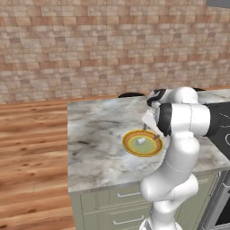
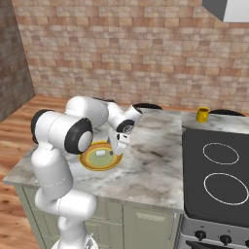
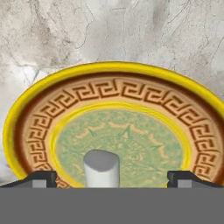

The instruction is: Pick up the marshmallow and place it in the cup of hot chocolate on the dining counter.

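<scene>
Claw point(image 3: 112, 178): being held wide, nothing gripped.
Marshmallow point(image 3: 101, 167): being framed between the tips, slightly left of centre, lying on its side on the plate point(image 3: 39, 109).

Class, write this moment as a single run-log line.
phase: reaching | pincer: open, straddling marshmallow | marshmallow: on plate, not gripped | cup of hot chocolate: far side of dining counter
</scene>
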